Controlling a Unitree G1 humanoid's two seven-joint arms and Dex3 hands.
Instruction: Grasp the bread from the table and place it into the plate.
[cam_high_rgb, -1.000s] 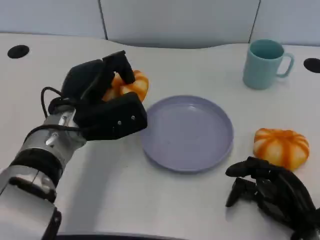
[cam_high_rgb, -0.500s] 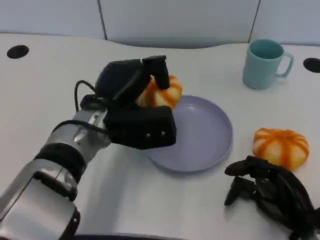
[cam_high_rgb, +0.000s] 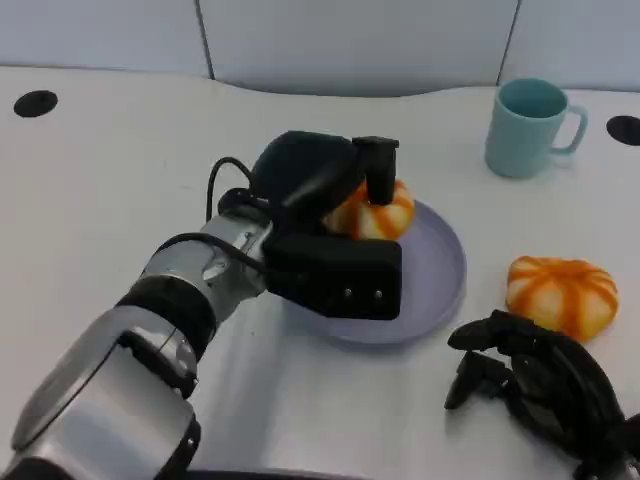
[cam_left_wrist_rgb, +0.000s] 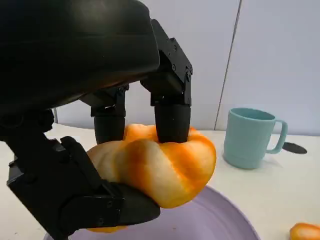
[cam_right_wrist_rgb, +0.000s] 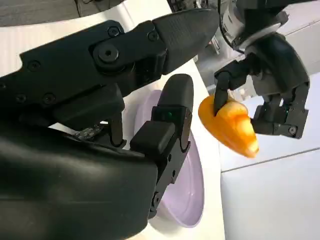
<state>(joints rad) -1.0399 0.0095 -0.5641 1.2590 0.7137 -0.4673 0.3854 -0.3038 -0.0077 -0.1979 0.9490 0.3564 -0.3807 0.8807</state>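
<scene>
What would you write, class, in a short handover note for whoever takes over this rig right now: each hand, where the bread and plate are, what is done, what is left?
Left hand: grips one bread between its fingers and holds it above the purple plate, not yet set down.
Right hand: rests low near the table's front edge, holding nothing, fingers curled.
A second bread lies on the table to the right of the plate, untouched. A teal mug stands beyond it.
Done: bread grasped and brought over the plate.
Left: lower it, release it onto the plate, withdraw the hand.

Lab — white table (cam_high_rgb: 120, 150); grommets (cam_high_rgb: 36, 103)
</scene>
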